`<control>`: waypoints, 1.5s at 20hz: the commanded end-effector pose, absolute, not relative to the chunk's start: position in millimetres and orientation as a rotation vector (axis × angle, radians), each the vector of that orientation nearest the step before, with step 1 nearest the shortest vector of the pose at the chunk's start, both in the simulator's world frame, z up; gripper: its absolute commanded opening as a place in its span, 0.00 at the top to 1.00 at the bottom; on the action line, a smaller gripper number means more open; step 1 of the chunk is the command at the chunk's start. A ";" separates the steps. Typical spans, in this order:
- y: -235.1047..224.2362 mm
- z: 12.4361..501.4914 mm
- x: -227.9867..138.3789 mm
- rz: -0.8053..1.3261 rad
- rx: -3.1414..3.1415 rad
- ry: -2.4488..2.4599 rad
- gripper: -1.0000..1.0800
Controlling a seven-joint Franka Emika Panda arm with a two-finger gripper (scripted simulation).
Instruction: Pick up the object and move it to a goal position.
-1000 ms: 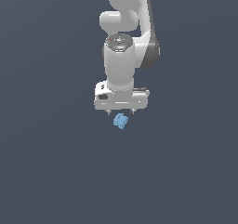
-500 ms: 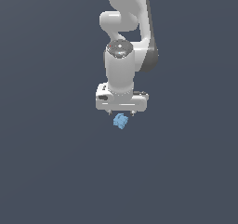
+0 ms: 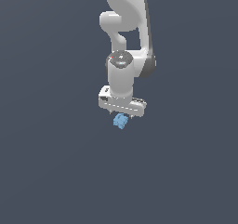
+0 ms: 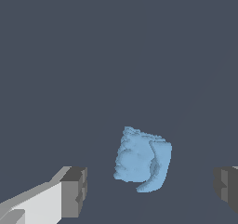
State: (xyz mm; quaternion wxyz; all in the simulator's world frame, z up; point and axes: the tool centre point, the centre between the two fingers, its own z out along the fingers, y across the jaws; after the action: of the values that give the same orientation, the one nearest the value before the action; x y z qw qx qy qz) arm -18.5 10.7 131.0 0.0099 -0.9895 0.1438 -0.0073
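While a white arm (image 3: 126, 42) reaches down from the top of the exterior view, its gripper (image 3: 122, 116) hangs directly over a tiny light-blue block (image 3: 120, 121) on a plain dark grey-blue floor (image 3: 51, 162). Seen from the exterior view, the block sits just under the gripper's flat white crossbar, peeking out below it near the middle, slightly toward the exterior view's left of the bar's centre. Whether the block touches the gripper cannot be told from that view, since the fingertips look so tiny. From the wrist view, the block (image 4: 142, 159) is much clearer: a roughly cube-shaped lump with bumpy, notched faces, lit pale blue on one face and shaded on its other side. It lies between two grey finger pads (image 4: 74, 191), one on each side of it, with open floor showing between the block and each pad. So the gripper (image 4: 151, 187) is spread wide, its fingers standing apart from the block on both sides and not pinching it. One finger shows a white body behind its grey pad; the other is cut off at the picture's edge. The block looks tilted rather than square to the fingers.
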 end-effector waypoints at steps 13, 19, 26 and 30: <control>9.1 92.3 -41.9 -0.001 -3.029 0.829 0.04; 9.0 90.2 -43.4 0.000 -3.025 0.848 0.04; 8.9 73.8 -44.1 0.000 -3.024 0.851 0.04; 8.9 53.6 -44.9 0.000 -3.024 0.853 0.04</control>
State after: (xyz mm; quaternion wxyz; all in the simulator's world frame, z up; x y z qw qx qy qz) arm -44.4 8.9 61.2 0.0000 -0.9625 0.2714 0.0000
